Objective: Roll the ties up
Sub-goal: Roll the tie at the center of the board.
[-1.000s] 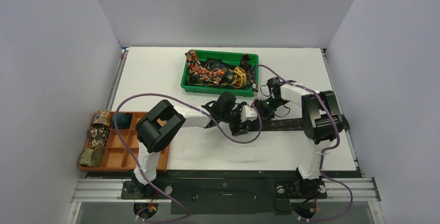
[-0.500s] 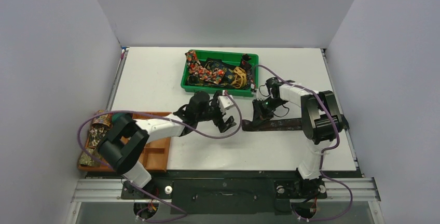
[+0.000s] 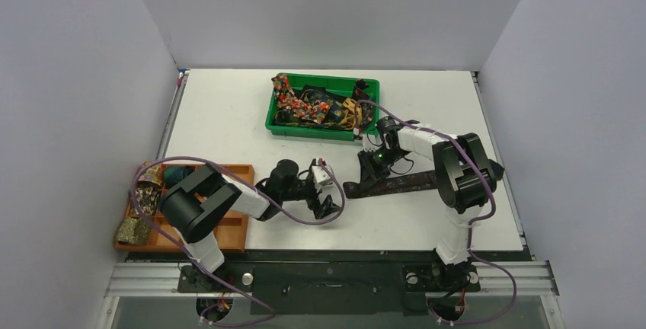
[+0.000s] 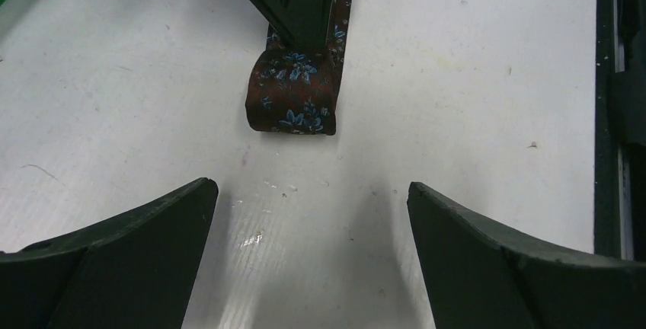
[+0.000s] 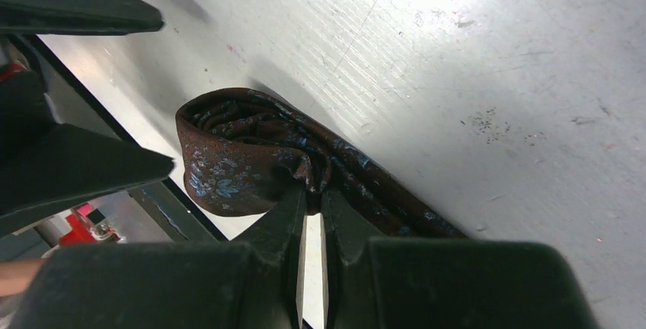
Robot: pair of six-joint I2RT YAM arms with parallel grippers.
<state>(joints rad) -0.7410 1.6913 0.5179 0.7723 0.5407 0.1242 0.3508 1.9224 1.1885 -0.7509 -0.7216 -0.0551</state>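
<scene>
right end effector pinching the tie at its coil | left end effector wide apart | risk: coil prob unrolls if pinch slips

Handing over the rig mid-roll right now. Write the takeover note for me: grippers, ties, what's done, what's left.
Left gripper: open, empty, low over the table, facing the tie's coiled end, not touching it.
Right gripper: shut on the dark red floral tie at its started coil; the rest lies flat on the table.
Done: rolled ties sit in the orange tray, left side.
Left: finish this roll and probably tray it; loose ties wait in the green bin.
</scene>
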